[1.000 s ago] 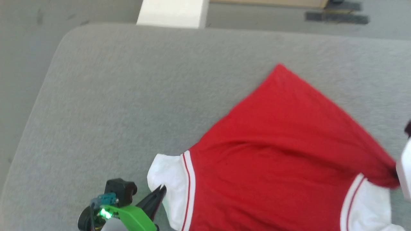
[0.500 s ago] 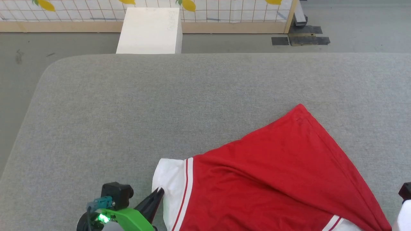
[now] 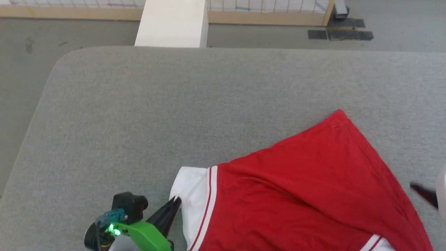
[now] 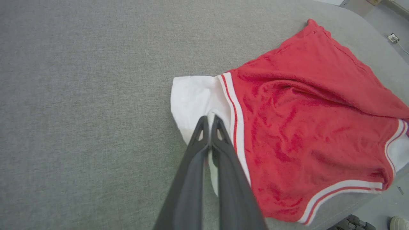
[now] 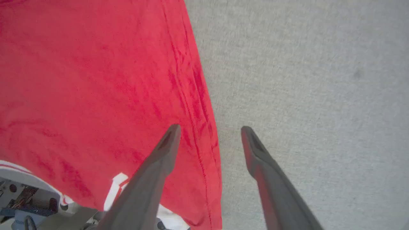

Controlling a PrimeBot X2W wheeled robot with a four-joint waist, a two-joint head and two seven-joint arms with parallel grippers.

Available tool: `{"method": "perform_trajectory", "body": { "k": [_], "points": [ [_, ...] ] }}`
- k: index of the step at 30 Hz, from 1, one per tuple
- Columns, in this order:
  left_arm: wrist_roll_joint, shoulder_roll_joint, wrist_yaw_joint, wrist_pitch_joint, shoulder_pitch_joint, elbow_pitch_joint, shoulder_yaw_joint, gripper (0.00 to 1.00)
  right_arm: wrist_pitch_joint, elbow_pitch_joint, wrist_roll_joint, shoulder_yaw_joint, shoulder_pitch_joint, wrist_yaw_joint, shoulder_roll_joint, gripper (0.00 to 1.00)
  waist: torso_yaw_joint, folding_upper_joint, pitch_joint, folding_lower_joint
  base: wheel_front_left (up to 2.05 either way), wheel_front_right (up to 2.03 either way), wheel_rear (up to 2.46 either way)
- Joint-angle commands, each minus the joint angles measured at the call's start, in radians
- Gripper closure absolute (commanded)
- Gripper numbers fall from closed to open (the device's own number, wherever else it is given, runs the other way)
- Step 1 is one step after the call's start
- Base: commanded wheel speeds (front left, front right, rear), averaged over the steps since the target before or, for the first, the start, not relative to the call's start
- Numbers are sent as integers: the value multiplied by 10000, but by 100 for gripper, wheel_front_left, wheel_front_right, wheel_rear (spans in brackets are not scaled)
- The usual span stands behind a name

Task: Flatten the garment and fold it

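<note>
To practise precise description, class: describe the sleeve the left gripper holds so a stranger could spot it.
On the broad grey padded surface lies a red shirt. At its left edge is a white sleeve trimmed with a thin red stripe; unlike the other white sleeve, this one is pinched in the shut left gripper.

Your head camera looked forward and down from well above the grey padded table (image 3: 139, 115), taking in its far edge. Your left wrist camera looked along the left gripper (image 4: 210, 119), close over the white sleeve of the garment (image 4: 303, 111). Your right wrist camera sat closer still, over its red edge. All three shared garment and padding.
</note>
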Motion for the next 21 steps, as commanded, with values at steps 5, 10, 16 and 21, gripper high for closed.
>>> {"method": "perform_trajectory", "body": {
  "k": [5,10,16,21],
  "points": [
    [343,21,87,125,-573,-530,-92,100,354,67,-110,584,-2047,-15,125,0,684,13,883,1,0,0,0],
    [557,-150,44,204,-968,-860,-305,100,554,1147,-684,1288,-3631,-15,406,0,1252,13,1579,1,0,0,0],
    [734,-393,-10,170,-1359,-1030,-491,100,608,2606,-1338,1883,-4988,-15,483,0,1843,13,2236,1,0,0,0],
    [770,-661,-81,19,-1565,-924,-633,100,651,3798,-1618,1920,-5434,-15,513,0,2219,13,2585,1,0,0,0]
  ]
}}
